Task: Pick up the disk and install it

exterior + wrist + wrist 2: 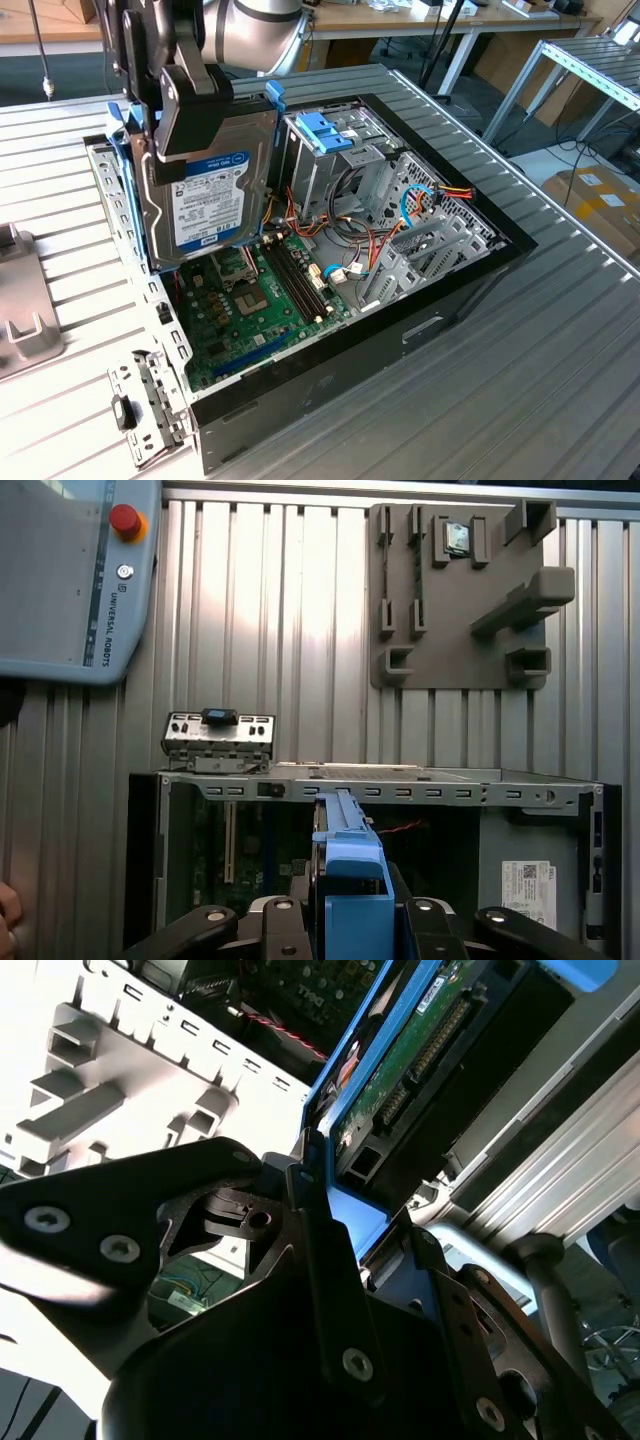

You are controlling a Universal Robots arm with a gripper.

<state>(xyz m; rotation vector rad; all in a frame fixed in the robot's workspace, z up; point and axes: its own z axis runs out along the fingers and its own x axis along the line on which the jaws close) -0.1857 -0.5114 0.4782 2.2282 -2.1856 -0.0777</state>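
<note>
"One robot arm, you said. What is it carrying?"

"The disk (pixel 210 205): a silver hard drive with a white label and a blue band, framed by light blue carrier rails. The black gripper (pixel 165 125) has it from above, jaws clamped on the two flat faces. In the first wrist view, a blue rail (pixel 350 865) sits squeezed between the two fingers."

"Where is the disk?"

"It stands on edge, slightly tilted, label toward the exterior view. It hangs over the open computer case (pixel 440 300), at the exterior view's left end, beyond the visible part of the green motherboard (pixel 255 290). I cannot tell whether its lower edge touches anything."

"What is beside it?"

"Just to the exterior view's right is a metal drive cage (pixel 340 165) with a blue plastic bracket (pixel 322 130) on top. The case lies on a ribbed metal table (pixel 560 380). In the first wrist view a grey fixture plate (pixel 455 590) and a teach pendant (pixel 70 580) rest on that table, beyond the case."
</note>
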